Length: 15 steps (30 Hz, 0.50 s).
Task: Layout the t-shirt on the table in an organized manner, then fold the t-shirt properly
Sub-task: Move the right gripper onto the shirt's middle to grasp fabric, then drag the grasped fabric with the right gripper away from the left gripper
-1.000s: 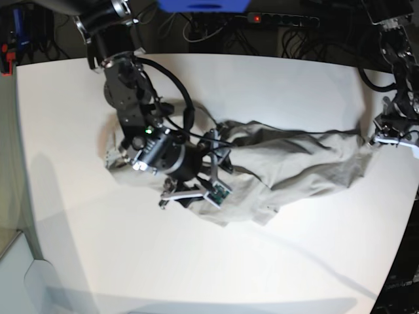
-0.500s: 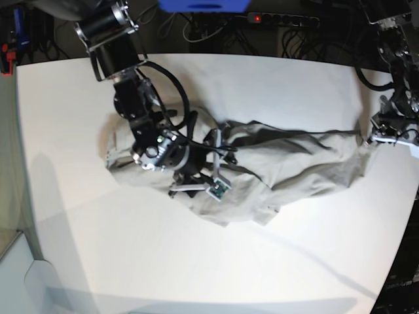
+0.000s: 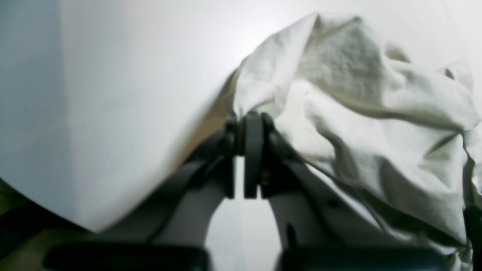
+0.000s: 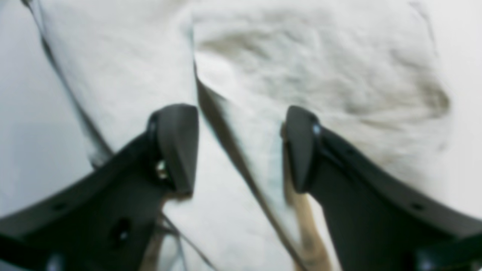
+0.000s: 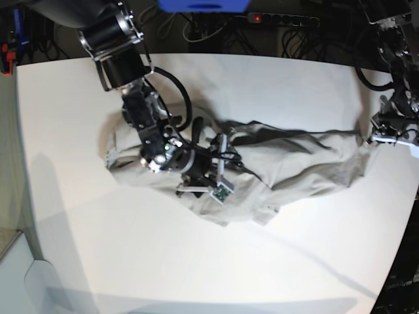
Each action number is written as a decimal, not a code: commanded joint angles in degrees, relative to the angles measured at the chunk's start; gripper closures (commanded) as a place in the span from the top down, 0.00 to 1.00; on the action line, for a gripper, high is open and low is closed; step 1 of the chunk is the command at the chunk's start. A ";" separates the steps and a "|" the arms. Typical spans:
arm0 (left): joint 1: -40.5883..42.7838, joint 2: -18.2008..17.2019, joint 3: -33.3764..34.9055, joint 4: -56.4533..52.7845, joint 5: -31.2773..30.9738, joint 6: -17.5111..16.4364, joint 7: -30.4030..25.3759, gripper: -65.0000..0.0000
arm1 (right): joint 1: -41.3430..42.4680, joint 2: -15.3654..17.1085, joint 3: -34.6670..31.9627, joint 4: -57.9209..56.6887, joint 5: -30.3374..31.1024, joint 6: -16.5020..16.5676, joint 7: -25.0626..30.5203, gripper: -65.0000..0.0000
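Base view: rumpled, stretched-out t-shirt point(image 5: 288, 160)

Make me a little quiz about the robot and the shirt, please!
1. True or false: the t-shirt lies neatly folded on the table.
2. Which gripper is pinching an edge of the t-shirt?
A. the left gripper
B. the right gripper
C. neither
3. Fill in the missing word: the right gripper's jaws stand ____, with a fold of cloth between them.

Key:
1. False. It is stretched out and wrinkled, not folded.
2. A. The left gripper is shut on the cloth edge near the table's side.
3. Open. The two fingers are apart, over the shirt, not clamped.
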 commanded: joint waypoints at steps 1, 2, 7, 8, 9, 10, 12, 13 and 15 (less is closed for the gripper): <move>-0.44 -0.91 -0.39 0.95 -0.33 0.31 -0.55 0.01 | 2.35 -0.28 0.17 -0.03 0.64 0.88 2.15 0.37; -0.53 -0.91 -0.56 0.95 -0.33 0.31 -0.55 0.01 | 3.14 -0.20 0.52 -1.09 0.64 0.88 2.58 0.26; -0.35 -1.52 -0.83 0.95 -0.33 0.31 -0.55 0.01 | 10.00 2.27 6.15 -4.96 0.55 -0.53 2.76 0.01; -0.26 -1.61 -0.92 1.04 -0.33 0.31 -0.55 0.01 | 11.76 2.88 8.44 -5.40 0.55 -2.02 3.11 0.02; -0.18 -2.14 -1.44 1.12 -0.33 0.31 -0.55 0.01 | 13.87 4.02 10.63 -6.01 0.55 -3.70 3.29 0.02; -0.18 -2.23 -2.06 1.39 -0.42 0.31 -0.46 0.01 | 15.54 4.99 12.30 -6.63 0.55 -4.66 3.29 0.01; -0.18 -2.14 -3.38 1.83 -0.77 0.31 -0.20 0.01 | 19.14 6.93 15.29 -7.68 0.55 -5.63 3.29 0.00; -0.18 -2.14 -4.08 1.83 -0.86 0.31 -0.20 0.01 | 21.25 7.89 16.96 -8.30 0.64 -5.72 3.38 0.00; -0.53 -2.14 -4.61 2.53 -0.86 0.31 -0.20 0.01 | 25.21 9.39 19.86 -9.97 0.64 -5.72 4.34 0.00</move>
